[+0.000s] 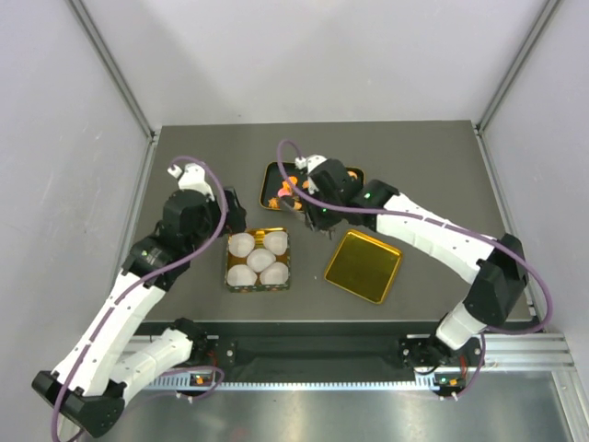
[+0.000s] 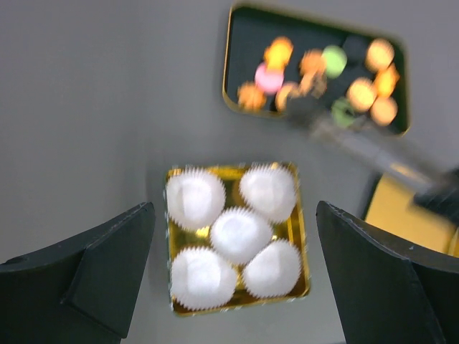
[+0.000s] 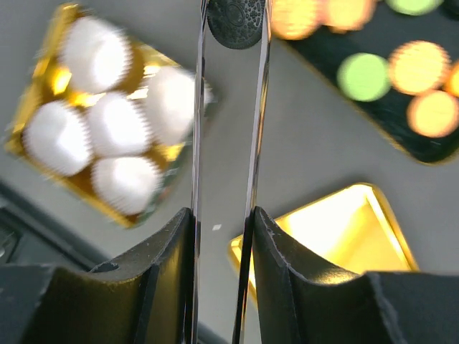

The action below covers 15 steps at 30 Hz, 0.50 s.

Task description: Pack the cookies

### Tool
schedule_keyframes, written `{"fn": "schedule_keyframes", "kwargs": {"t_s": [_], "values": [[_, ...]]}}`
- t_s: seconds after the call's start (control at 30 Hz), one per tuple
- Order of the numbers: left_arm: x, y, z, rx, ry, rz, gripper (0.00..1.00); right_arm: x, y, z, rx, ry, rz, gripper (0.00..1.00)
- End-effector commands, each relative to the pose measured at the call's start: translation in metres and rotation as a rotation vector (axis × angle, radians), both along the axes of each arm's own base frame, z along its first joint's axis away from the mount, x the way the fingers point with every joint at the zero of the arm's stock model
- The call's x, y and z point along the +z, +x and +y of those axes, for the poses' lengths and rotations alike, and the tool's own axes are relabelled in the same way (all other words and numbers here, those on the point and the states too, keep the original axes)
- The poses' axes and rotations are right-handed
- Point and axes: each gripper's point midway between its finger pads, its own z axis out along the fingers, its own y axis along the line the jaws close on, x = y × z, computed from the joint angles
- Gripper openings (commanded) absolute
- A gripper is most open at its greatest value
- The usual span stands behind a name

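Several orange, pink and green cookies (image 1: 287, 190) lie in a black tray (image 1: 271, 172) at the table's middle back; they also show in the left wrist view (image 2: 315, 72). My right gripper (image 3: 222, 222) is shut on metal tongs (image 3: 197, 143), whose tips pinch one dark cookie (image 3: 235, 21) between the tray and the gold tin. The gold tin (image 1: 230, 276) holds several white paper cups (image 1: 259, 261). My left gripper (image 2: 237, 272) is open and empty above the tin (image 2: 301, 236), its fingers (image 2: 107, 265) apart on either side.
A gold lid (image 1: 363, 265) lies face up right of the tin, also in the right wrist view (image 3: 337, 229). The tongs (image 2: 358, 147) reach across the left wrist view beside the black tray. Grey walls enclose the table.
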Motion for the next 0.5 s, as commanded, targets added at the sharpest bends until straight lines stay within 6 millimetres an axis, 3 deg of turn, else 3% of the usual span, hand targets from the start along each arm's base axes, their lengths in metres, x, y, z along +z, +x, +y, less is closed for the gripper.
{"fn": "schedule_keyframes", "kwargs": {"t_s": [0.0,0.27,0.47], "values": [[0.054,0.009,0.008,0.068,-0.041,-0.116,0.99,0.041,-0.023,0.042,0.089,0.112,-0.046,0.31],[0.115,0.007,0.019,0.096,-0.059,-0.225,0.99,0.031,-0.067,0.102,0.224,0.127,-0.006,0.31],[0.133,0.001,0.024,0.108,-0.077,-0.264,0.99,0.016,-0.080,0.124,0.264,0.125,0.025,0.31]]}}
